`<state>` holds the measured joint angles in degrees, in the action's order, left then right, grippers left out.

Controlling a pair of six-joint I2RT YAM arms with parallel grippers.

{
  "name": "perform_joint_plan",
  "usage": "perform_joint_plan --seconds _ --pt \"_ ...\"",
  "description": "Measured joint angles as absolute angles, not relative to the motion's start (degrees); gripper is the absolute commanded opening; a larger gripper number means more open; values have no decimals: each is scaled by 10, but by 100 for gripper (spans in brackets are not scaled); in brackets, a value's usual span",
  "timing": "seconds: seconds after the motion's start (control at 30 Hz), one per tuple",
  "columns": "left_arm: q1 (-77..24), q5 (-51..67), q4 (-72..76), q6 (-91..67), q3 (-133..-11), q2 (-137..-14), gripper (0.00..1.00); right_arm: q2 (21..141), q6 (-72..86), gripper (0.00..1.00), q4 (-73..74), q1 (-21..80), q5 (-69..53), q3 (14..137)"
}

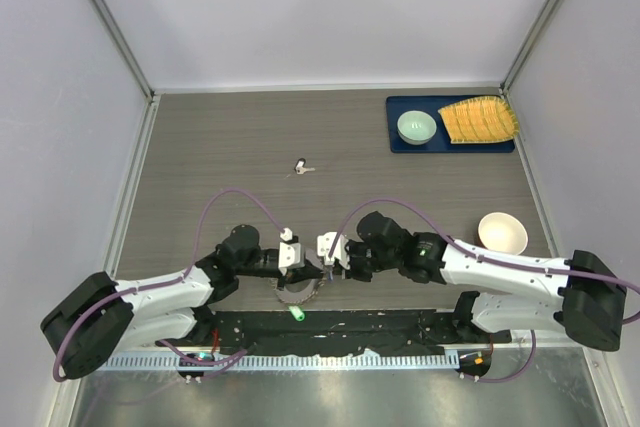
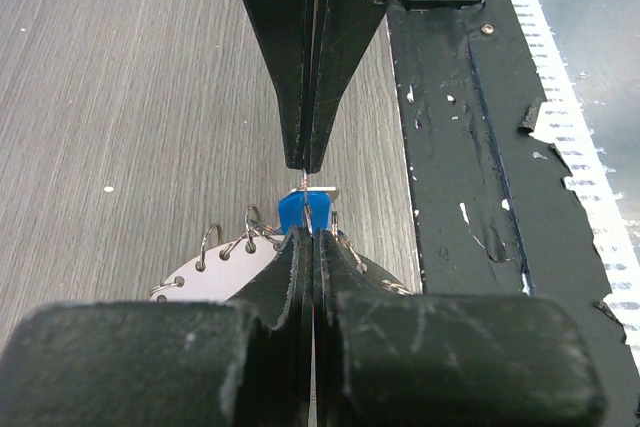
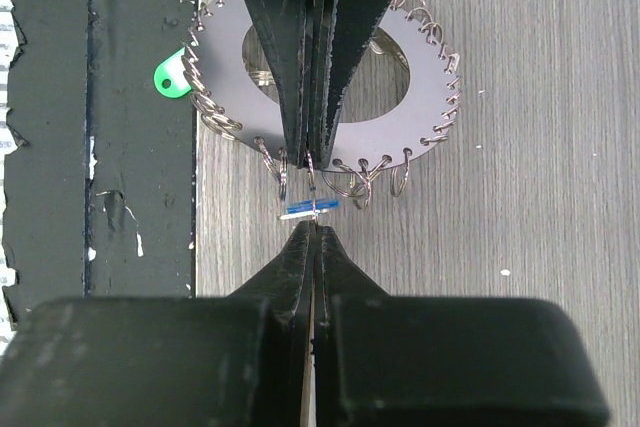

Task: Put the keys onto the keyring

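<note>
Right wrist view: only here is the keyring [image 3: 405, 132] seen whole, laid beneath and beyond the left gripper [image 3: 310, 155], with the green key [image 3: 172, 77] off to that gripper's side on the black mat [image 3: 110, 167]. The blue key [image 3: 310, 209] is seen edge-on between that gripper and the right gripper [image 3: 315, 237], their tips facing with a small gap between. Its head is shown face-on from the left wrist, and the right gripper pinches the key.

Keyring [image 3: 385, 137] — matt grey plate, shiny wire loops; table [image 3: 540, 97] — matt wood-grain; green key [image 3: 172, 77] plastic.
</note>
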<state>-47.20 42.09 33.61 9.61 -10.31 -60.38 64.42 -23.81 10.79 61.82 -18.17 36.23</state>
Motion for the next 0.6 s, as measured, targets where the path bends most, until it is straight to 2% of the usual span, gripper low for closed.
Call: perform_joint_plan --seconds 0.6 --pt "-487 397 335 92 -103 -595 0 668 -220 1 95 619 -201 371"
